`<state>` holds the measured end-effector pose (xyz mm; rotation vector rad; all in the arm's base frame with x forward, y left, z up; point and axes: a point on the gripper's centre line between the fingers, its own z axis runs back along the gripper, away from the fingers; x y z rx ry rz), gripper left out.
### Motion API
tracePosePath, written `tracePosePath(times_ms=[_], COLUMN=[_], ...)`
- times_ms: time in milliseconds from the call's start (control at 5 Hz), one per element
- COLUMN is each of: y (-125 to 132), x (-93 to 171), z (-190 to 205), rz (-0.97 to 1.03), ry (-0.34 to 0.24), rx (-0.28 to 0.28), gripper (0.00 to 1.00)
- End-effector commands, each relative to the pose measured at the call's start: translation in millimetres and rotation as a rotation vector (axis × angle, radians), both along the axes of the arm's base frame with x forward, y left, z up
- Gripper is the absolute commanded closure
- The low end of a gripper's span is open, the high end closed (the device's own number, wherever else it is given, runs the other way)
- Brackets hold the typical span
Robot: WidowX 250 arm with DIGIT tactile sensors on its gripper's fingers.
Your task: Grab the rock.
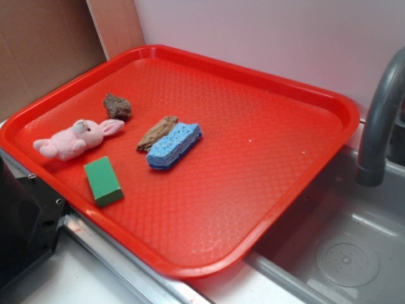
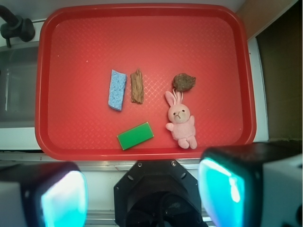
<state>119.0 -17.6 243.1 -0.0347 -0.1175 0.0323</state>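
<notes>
Nothing done yet as far as can be told. Rock [image 2: 183, 82] sitting untouched on the red tray [image 2: 142, 23], toward the far side in the exterior view, just off the tip of the pink bunny's [image 2: 180, 120] ear, maybe touching it, hard to say. Nothing stacked on it, nothing boxing it in from above.

Tool [image 2: 142, 189] hanging well back from the tray, only its two fingers [image 2: 61, 196] visible at the bottom edge of the wrist view, spread wide apart with an empty gap between. Holding nothing at all. Not visible in the exterior view.

So basically the whole job left, by the look of it: move over the rock, come down, close, lift. Probably worth watching that bunny ear on the way in, being so close to the target.

Quick count of stuff on the tray:
- one rock
- one pink bunny
- one blue sponge [image 2: 117, 90]
- one brown bark-like piece [image 2: 137, 86], lying right alongside the sponge
- one green block [image 2: 135, 135], nearest the tool side

Five items total, all on the one tray. Also a sink [image 1: 348, 253] with a grey faucet [image 1: 380, 120] next to the tray, not part of the job.
</notes>
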Motion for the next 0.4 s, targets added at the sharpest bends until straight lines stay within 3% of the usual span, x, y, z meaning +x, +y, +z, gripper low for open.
tracePosePath(times_ms=[0, 200], y=[0, 48], x=[0, 41], z=[0, -50], rz=[0.000, 0.241], ry=[0.000, 0.003], rx=[0.000, 0.018], gripper=[0.00, 0.00])
